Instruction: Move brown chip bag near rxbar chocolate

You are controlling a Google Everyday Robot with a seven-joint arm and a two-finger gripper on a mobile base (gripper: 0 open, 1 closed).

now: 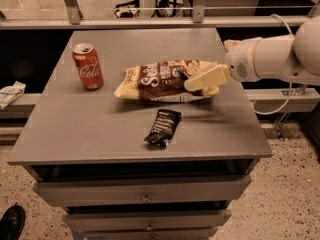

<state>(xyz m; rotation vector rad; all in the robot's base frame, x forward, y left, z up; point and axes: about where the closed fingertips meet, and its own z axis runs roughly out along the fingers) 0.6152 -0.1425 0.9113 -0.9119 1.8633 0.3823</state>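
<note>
The brown chip bag (160,80) lies on its side in the middle of the grey table (100,129), dark brown centre, pale yellow ends. The rxbar chocolate (163,127), a small black wrapper, lies just in front of the bag, a short gap away. My gripper (209,84) comes in from the right on a white arm (270,58). Its cream fingers (205,78) sit at the bag's right end and look open, one over the bag and one beyond it. That end of the bag is partly hidden by them.
A red soda can (88,66) stands upright at the back left of the table. The table top sits on a cabinet with drawers (145,196). A rail and shelf run behind it. A shoe (11,223) shows at the bottom left on the floor.
</note>
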